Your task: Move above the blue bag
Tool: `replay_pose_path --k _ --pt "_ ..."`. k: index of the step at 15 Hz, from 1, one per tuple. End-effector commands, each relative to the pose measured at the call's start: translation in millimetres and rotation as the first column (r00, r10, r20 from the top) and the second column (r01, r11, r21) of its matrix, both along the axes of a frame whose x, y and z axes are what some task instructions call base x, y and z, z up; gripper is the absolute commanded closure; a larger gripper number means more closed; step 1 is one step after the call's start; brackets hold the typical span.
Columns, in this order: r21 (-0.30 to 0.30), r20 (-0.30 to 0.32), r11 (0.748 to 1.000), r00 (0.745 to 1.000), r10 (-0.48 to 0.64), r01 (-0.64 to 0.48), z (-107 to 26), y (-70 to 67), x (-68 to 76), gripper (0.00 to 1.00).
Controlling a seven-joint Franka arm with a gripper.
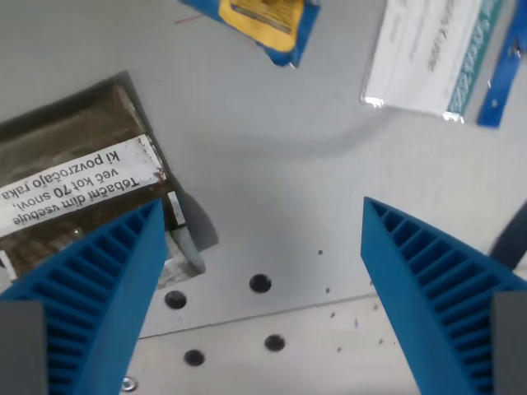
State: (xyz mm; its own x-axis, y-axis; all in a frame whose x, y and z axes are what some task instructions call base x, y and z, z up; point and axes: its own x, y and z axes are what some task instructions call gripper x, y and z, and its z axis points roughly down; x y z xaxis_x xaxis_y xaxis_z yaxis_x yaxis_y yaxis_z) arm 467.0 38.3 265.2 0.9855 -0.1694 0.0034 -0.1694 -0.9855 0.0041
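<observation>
The gripper [262, 216] is open wide and holds nothing. The blue bag [265, 25] lies far, at the top edge, apart from the brown packet [74, 177] on the left.

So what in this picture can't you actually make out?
- Blue bag, wrist view: cut off by the top edge; its print is too blurred to read.
- White packet: top cut off, lettering blurred.
- Brown pouch: runs off the left edge, its lower part hidden behind a blue finger.
- Gripper: only the fingers show.
</observation>
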Motion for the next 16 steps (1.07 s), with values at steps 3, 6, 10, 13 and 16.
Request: replay_pose_path --k 3,6,10,13,16 --pt "-0.017 -0.008 0.946 0.946 0.323 -0.323 -8.9 3.7 15.2 0.00" --pt "-0.019 -0.012 0.909 0.909 0.416 -0.416 -17.3 5.6 23.2 0.00" --pt "-0.020 -0.014 0.846 0.846 0.533 -0.533 -30.7 7.8 34.5 0.00" --pt "-0.021 -0.011 0.788 0.789 0.615 -0.615 -40.9 9.0 42.9 0.00" --pt "-0.022 -0.010 0.723 0.723 0.690 -0.690 -51.3 9.9 51.3 0.00"
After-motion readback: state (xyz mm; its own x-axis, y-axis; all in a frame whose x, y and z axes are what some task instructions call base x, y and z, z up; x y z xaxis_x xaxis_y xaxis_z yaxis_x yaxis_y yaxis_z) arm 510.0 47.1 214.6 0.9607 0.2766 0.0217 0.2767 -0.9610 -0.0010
